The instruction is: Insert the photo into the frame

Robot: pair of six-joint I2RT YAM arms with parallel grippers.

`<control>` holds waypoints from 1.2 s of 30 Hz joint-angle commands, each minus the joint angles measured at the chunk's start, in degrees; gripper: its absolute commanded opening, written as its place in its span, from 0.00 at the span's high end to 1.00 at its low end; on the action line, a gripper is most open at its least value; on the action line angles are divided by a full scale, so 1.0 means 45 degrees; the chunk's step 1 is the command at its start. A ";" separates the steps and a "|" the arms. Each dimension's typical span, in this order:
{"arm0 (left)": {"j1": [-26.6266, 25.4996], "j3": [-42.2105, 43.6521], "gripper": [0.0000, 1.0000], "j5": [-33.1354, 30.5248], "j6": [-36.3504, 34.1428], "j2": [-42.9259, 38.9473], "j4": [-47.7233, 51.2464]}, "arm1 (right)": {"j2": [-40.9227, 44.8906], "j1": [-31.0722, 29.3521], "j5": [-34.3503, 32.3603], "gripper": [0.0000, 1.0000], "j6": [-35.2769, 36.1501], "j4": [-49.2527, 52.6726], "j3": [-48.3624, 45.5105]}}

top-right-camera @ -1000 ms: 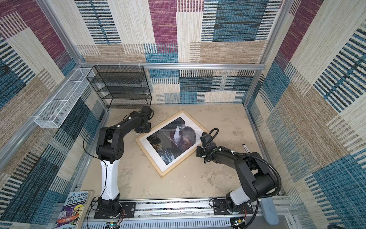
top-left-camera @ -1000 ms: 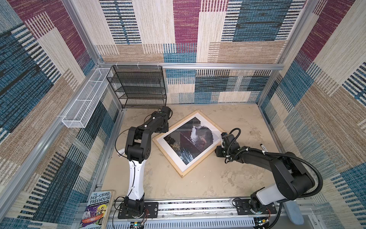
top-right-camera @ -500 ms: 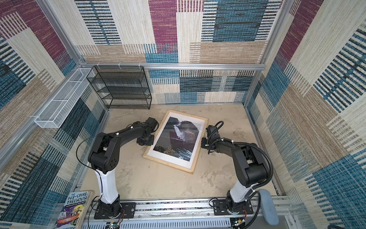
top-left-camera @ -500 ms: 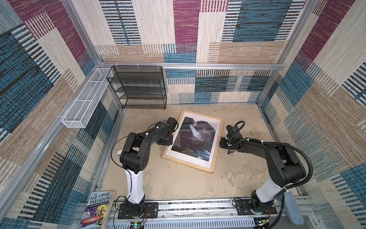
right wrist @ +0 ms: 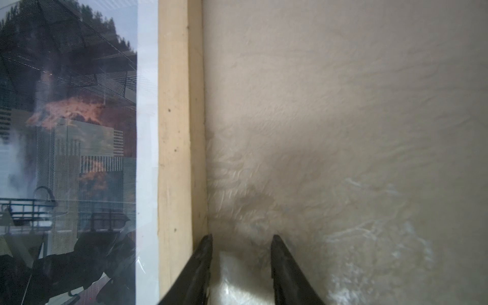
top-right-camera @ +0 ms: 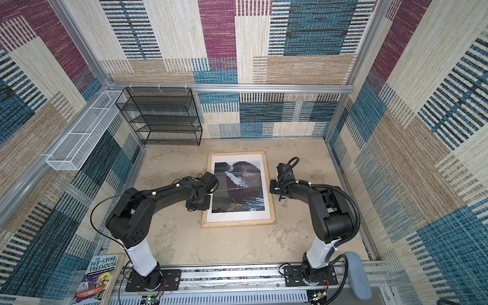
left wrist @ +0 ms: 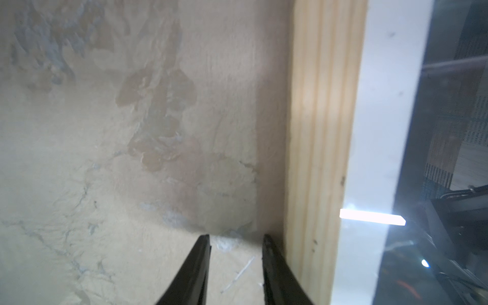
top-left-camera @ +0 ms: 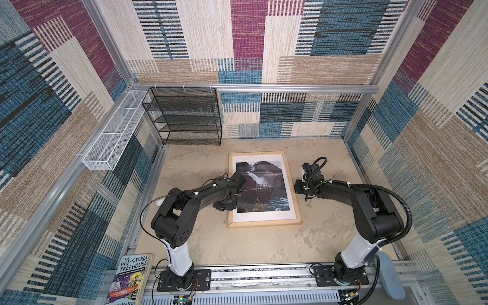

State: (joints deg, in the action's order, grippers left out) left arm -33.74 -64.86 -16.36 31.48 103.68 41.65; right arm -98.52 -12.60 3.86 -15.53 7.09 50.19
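Top views: photo [top-left-camera: 261, 187] lies flat inside frame [top-left-camera: 264, 224] on table [top-left-camera: 237, 250]; wrist views show left tool [left wrist: 235, 237] & right tool [right wrist: 241, 237] part-open, empty, flanking frame's long sides, so seating looks done and next you back both off w/o nudging it.

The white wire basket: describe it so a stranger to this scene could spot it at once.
In the back left corner stands the black mesh rack. Beside it, the white wire basket hangs along the side wall. It alone is white, long, narrow and off the floor.
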 commanded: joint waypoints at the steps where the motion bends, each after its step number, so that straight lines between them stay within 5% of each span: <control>1: -0.0053 -0.0149 0.60 0.0709 0.0204 -0.0151 -0.0726 | 0.0351 0.0091 0.0791 0.60 -0.0113 0.0100 -0.0159; 4: 0.0012 -0.0764 0.57 -0.0132 -0.0209 -0.0907 -0.0222 | 0.1581 0.0625 0.0381 0.57 -0.0128 -0.0009 -0.0474; 8: 0.0486 -0.1451 0.41 -0.1194 -0.1420 -0.2503 -0.0130 | 0.3792 0.1796 -0.0340 0.27 0.0253 -0.0447 -0.0928; 9: 0.0782 -0.1500 0.03 -0.1187 -0.1789 -0.2837 -0.0227 | 0.4159 0.2084 -0.0558 0.00 0.0322 -0.0461 -0.0967; 13: 0.2375 -0.1205 0.01 -0.1312 -0.2714 -0.4292 -0.0661 | 0.5652 0.2861 -0.2806 0.00 0.0402 -0.0286 -0.1151; 17: 0.3732 0.0827 0.01 -0.2247 -0.4177 -0.5920 -0.3170 | 0.7143 0.3031 -0.4241 0.00 0.0327 -0.2868 -0.2941; 19: 0.4217 0.2484 0.00 -0.2944 -0.4765 -0.6854 -0.5323 | 0.7009 0.3093 -0.4671 0.00 0.1211 -0.4774 -0.3911; 24: 0.5405 0.8120 0.00 -0.0824 -0.6775 -0.8627 -1.3423 | 0.6124 0.3168 -0.3935 0.00 0.2679 -1.0320 -0.6540; 27: 0.5742 1.1147 0.00 -0.0964 -0.7178 -0.7985 -1.9470 | 0.4844 0.3179 -0.3332 0.00 0.3359 -1.4537 -0.8165; 29: 0.6638 1.1485 0.00 -0.0396 -0.6340 -0.7049 -2.0609 | 0.4354 0.3208 -0.2661 0.01 0.3775 -1.3733 -0.7472; 32: 0.7641 1.0543 0.00 0.1884 -0.6333 -0.6773 -1.8956 | 0.3575 0.3288 -0.2755 0.00 0.4338 -1.3590 -0.6844; 36: 0.8375 1.0902 0.01 0.2787 -0.6077 -0.3214 -2.3681 | 0.3876 0.3536 -0.2383 0.00 0.4141 -1.3744 -0.7111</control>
State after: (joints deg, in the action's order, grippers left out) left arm 2.66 -16.19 -10.63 3.99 83.02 -49.06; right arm -81.67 2.90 -8.51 2.07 -50.26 18.68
